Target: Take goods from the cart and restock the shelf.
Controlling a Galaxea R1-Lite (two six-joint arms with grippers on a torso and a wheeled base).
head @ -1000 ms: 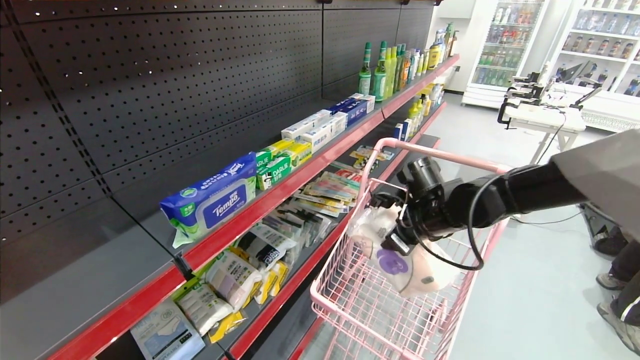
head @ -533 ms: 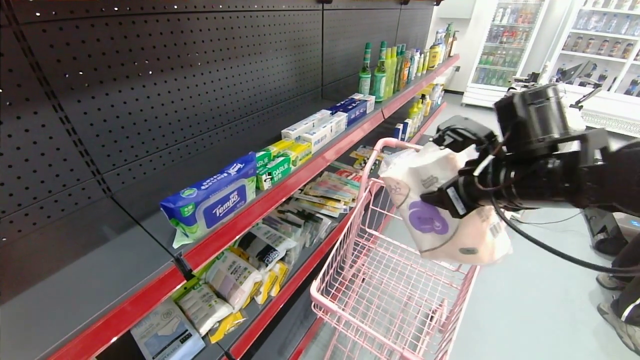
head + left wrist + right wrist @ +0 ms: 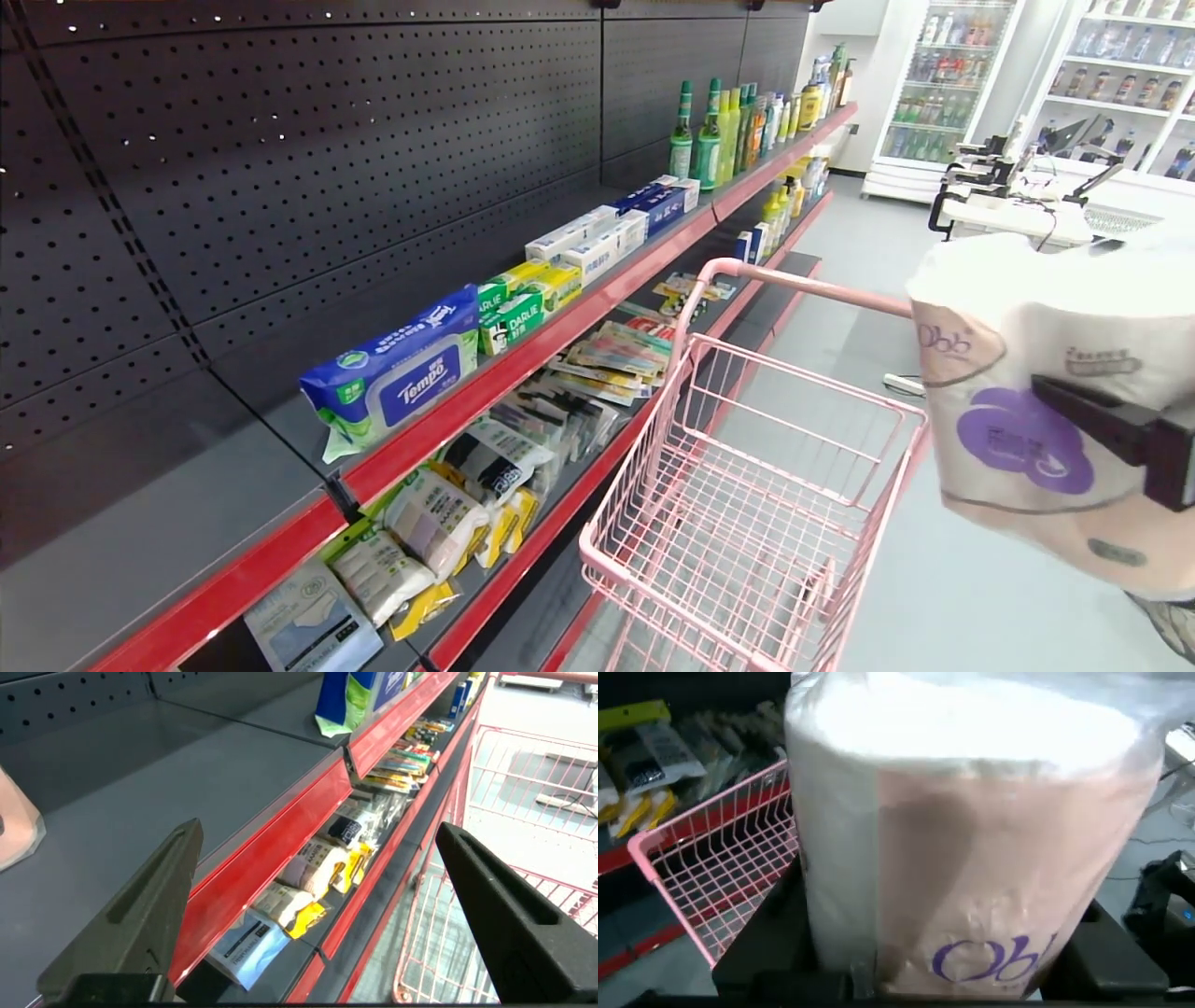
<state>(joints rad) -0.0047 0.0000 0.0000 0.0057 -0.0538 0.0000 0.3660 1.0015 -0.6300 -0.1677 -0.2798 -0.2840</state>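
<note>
Right gripper (image 3: 934,971) clamps the pack (image 3: 1027,373), held high beside the cart (image 3: 747,560), well apart from the shelf (image 3: 523,359). Left gripper (image 3: 318,905) — jaws wide — hovers over the shelf. Risk: the soft wrap may slip, or the pack may clip the shelf edge.

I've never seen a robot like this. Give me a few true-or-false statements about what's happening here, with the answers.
1. The right gripper holds a white and pink tissue pack. True.
2. The tissue pack lies inside the pink cart. False: it is held up in the air, outside the basket.
3. The left gripper grips a box. False: it is open and holds nothing.
4. A blue pack lies on the upper shelf. True.
</note>
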